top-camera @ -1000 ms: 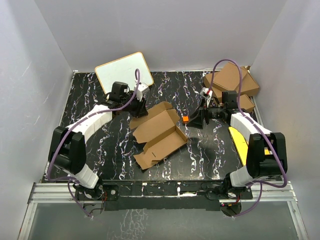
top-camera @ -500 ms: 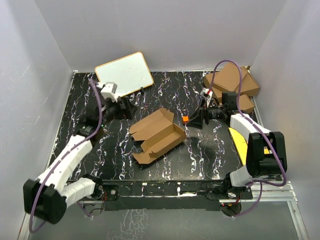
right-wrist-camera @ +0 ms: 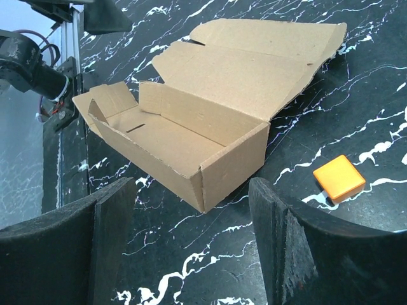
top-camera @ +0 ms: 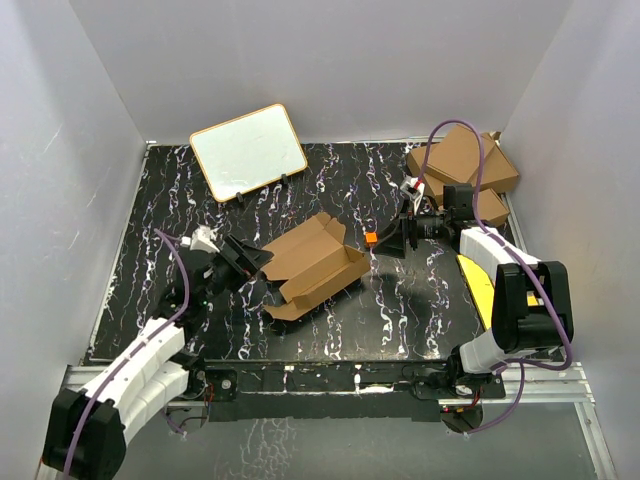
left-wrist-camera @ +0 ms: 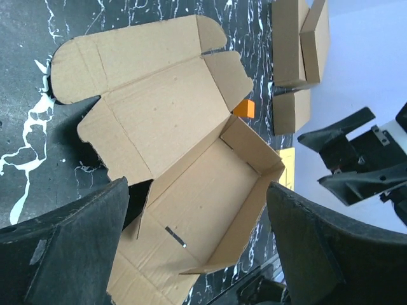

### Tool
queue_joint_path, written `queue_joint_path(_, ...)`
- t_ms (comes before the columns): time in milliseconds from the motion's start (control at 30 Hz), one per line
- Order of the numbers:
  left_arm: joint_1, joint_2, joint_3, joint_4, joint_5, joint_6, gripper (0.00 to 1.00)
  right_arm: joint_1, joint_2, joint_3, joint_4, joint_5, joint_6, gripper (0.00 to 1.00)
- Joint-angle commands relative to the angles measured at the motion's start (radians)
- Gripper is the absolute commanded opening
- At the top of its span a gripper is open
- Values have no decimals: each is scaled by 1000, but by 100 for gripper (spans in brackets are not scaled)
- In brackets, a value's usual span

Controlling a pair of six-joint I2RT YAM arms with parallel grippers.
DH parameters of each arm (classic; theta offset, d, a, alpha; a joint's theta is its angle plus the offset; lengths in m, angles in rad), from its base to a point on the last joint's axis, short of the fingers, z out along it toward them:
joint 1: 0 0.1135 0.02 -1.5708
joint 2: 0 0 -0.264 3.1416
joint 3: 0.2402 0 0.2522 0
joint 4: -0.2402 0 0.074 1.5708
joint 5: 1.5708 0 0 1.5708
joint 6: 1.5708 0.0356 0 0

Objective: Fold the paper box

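Left arm (top-camera: 150, 350) reaching in at left side of box. Left jaws, right jaws spread, empty. Paper box (top-camera: 315, 265) likely light, stiff panels, soft creases: you pinch far lid flap (left-wrist-camera: 137, 54) edge.

one paper box (top-camera: 312, 265), perhaps three cartons (top-camera: 462, 160)

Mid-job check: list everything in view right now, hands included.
box: one, brown, table centre, half folded, lid open
orange tile: one, orange, just right of the box
whiteboard: one, white with wood rim, far left
cartons: at least two, brown, far right corner
yellow sheet: one, yellow, right edge by the right arm
table: one, black marbled
left hand: one, black, open, left of the box
right hand: one, black, open, right of the tile
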Motion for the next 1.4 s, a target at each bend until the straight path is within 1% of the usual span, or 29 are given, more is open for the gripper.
queue_joint_path(0, 8, 88, 15, 82, -23, -119, 85, -3, 8, 3, 70, -47, -8, 77)
queue_joint_path(100, 18, 165, 21, 117, -28, -144, 80, -4, 9, 3, 68, -50, -8, 77)
queue_joint_path(233, 24, 234, 73, 36, -37, -169, 79, -4, 6, 3, 67, -48, -9, 77)
queue_joint_path(333, 25, 238, 80, -39, -71, -190, 77, -5, 8, 5, 68, -54, -8, 77)
queue_joint_path(400, 25, 231, 64, -46, -98, -215, 75, -4, 11, 6, 68, -56, -8, 77)
queue_joint_path(467, 25, 244, 50, -15, -102, -227, 70, -4, 13, 8, 68, -57, -8, 77)
queue_joint_path(567, 24, 323, 66, 15, -79, -232, 61, -5, 13, 7, 67, -53, -9, 77)
queue_joint_path(600, 25, 350, 76, 23, -70, -235, 59, -4, 12, 7, 64, -51, -11, 77)
queue_joint_path(667, 25, 394, 89, 49, -56, -236, 52, -5, 10, 8, 63, -50, -13, 77)
queue_joint_path(833, 27, 461, 107, 90, -47, -243, 51, -5, 12, 7, 60, -52, -16, 77)
queue_joint_path(967, 26, 524, 111, 144, -33, -250, 45, -5, 14, 9, 59, -54, -17, 77)
queue_joint_path(1100, 26, 579, 116, 204, -6, -254, 32, -6, 9, 11, 54, -53, -22, 77)
queue_joint_path(1200, 26, 599, 124, 200, -8, -229, 20, -5, 9, 12, 51, -55, -23, 77)
queue_joint_path(1300, 27, 584, 139, 175, -15, -175, 8, -5, 10, 13, 50, -57, -25, 77)
queue_joint_path(1367, 26, 578, 157, 157, -17, -120, 3, -4, 9, 14, 50, -59, -25, 77)
